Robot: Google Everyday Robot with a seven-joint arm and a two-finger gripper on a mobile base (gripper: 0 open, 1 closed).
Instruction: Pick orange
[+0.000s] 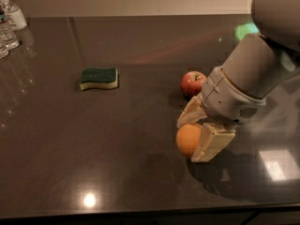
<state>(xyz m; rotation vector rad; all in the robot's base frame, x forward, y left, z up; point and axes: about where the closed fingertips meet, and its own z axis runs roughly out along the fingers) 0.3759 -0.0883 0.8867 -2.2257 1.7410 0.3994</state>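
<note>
Dark glossy table [93,139] is filling the view, and from the right the arm [262,74] is reaching down so that the gripper [197,132] is sitting near and right of centre. Its pale fingers [213,144] are pressing on opposite sides of the orange [186,139], a hold that seems meant for lifting. The apple [192,82] just beyond, the sponge [99,78] to the left and the bottles [11,13] at the far left are lying outside the grasp. The orange is showing as a round, plain ball, slightly bigger than the apple and partly hidden by the near finger.
</note>
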